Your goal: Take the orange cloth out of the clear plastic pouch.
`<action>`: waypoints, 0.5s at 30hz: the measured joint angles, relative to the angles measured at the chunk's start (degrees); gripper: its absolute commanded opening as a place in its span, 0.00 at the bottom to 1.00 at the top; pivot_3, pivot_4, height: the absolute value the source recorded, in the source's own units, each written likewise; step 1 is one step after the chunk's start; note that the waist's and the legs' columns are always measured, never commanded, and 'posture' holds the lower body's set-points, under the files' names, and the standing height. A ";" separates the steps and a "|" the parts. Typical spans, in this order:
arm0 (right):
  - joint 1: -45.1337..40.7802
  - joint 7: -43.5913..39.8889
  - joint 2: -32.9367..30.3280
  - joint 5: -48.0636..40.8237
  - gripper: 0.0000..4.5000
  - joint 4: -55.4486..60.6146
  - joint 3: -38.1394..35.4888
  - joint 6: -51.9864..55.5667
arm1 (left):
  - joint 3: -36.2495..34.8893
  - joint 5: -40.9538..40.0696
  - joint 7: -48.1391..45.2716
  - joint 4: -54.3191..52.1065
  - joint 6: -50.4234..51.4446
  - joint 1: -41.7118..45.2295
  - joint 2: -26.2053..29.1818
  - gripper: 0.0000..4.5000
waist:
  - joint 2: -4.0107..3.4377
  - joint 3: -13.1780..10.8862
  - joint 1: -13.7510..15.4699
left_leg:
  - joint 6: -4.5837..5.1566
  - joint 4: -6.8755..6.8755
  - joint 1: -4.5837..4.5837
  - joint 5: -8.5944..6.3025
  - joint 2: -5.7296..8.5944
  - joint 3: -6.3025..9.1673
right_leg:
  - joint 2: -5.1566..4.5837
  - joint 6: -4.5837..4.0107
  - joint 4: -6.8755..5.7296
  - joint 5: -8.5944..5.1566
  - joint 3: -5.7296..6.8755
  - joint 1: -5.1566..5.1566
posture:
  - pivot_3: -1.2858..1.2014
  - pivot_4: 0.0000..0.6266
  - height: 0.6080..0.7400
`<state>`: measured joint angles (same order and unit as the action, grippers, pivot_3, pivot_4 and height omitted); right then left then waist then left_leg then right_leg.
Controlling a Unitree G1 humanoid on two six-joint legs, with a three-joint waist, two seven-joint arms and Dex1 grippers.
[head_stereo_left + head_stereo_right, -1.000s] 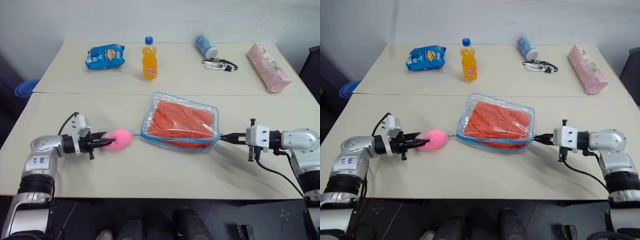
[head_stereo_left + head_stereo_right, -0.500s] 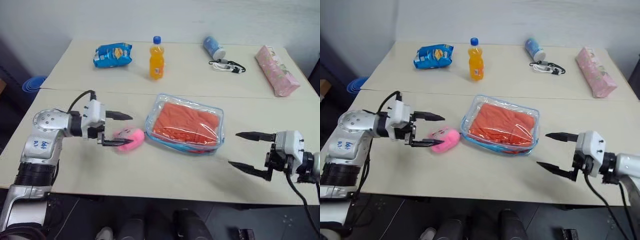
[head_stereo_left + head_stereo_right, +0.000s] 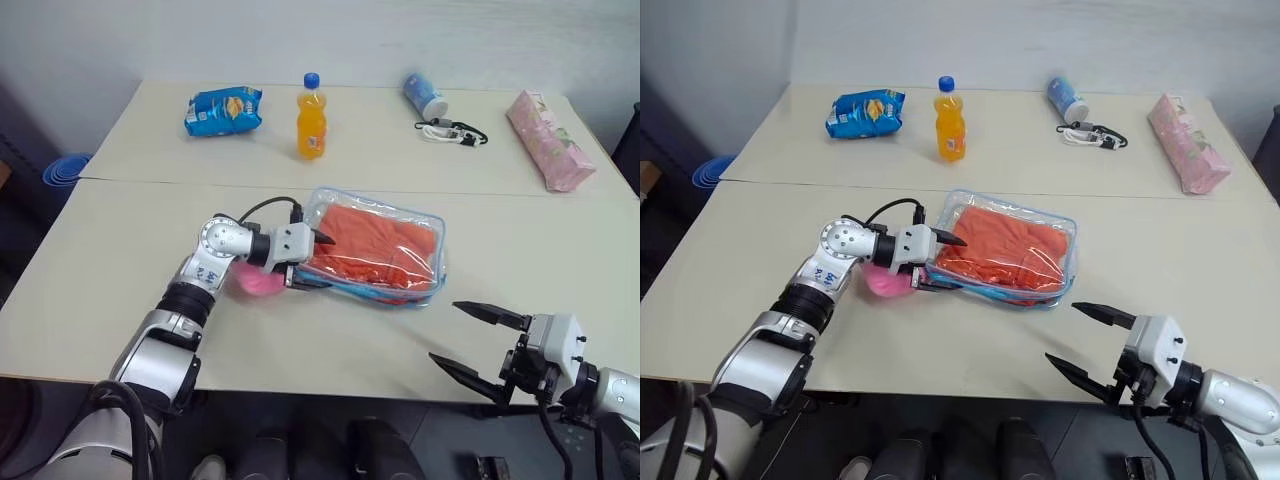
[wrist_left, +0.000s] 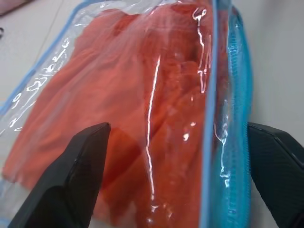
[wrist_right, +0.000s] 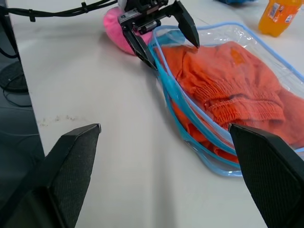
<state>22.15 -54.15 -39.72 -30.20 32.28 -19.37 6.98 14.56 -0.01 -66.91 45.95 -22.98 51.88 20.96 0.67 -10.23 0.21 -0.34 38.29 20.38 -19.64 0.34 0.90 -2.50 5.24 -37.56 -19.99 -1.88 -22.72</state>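
The clear plastic pouch with light blue edging lies flat mid-table, and the folded orange cloth is inside it. My left gripper is open at the pouch's left end, one finger over the plastic edge and the other low beside it. In the left wrist view the cloth under glossy plastic lies between the two black fingers. My right gripper is open and empty near the table's front edge, apart from the pouch. In the right wrist view the pouch lies ahead, with the left gripper at its end.
A pink fluffy ball lies under my left wrist beside the pouch. Along the back of the table are a blue snack packet, an orange drink bottle, a white and blue can on its side, a black cord and a pink packet.
My left gripper let go of the pink ball, opened and moved right to the pouch's left end. My right gripper released the pouch's right corner, opened and drew back toward the table's front edge.
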 measured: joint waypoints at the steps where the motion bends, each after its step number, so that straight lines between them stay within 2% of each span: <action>1: 0.42 0.06 0.03 0.05 1.00 0.01 0.00 -0.39 | -0.05 -0.26 -0.81 0.10 0.02 0.00 -0.01 0.65 | 0.00 0.00 0.00 | -0.01 0.00 0.00 0.00 0.00 0.00 | 0.00 0.00 0.00 0.00 0.00 0.00 | 0.52 0.24 1.00; 6: 1.99 0.10 0.86 0.95 1.00 -0.01 0.00 -1.90 | -0.80 -0.65 -2.72 0.88 0.40 0.00 0.42 0.29 | 0.00 0.00 0.04 | -0.01 0.01 -0.01 0.01 0.00 0.01 | -0.01 0.00 -0.02 0.00 0.00 0.00 | 0.52 0.24 1.00; 10: 2.42 0.13 1.34 1.36 1.00 -0.20 0.03 -2.62 | -3.23 -3.61 -3.93 0.30 5.83 -0.22 0.00 0.03 | 0.00 0.00 -0.16 | -0.01 0.00 -0.03 0.01 0.00 0.02 | 0.00 0.00 -0.08 0.00 0.01 0.00 | 0.52 0.24 1.00; 11: 2.70 0.10 1.38 1.50 1.00 -0.24 0.09 -2.78 | -3.55 -4.31 -4.20 -0.36 7.50 -0.44 -0.03 0.01 | 0.00 0.00 -0.16 | -0.01 0.00 -0.03 0.01 0.00 0.02 | 0.00 0.00 -0.08 0.00 0.01 0.00 | 0.52 0.24 1.00; 15: 3.52 -0.04 1.45 1.92 1.00 -0.73 0.61 -3.15 | -4.01 -4.61 -4.79 -1.89 11.14 -1.04 0.32 0.01 | 0.00 0.00 -0.12 | -0.02 0.01 -0.03 0.01 0.00 0.02 | 0.00 0.00 -0.08 0.00 0.00 0.00 | 0.52 0.24 1.00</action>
<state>25.67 -54.19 -38.27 -28.28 31.55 -18.76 3.83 10.55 -4.62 -71.70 44.06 -11.84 50.83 21.28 0.68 -10.23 0.09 -0.36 38.30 20.35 -19.63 0.34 0.92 -2.50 5.24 -37.63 -19.99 -1.88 -22.71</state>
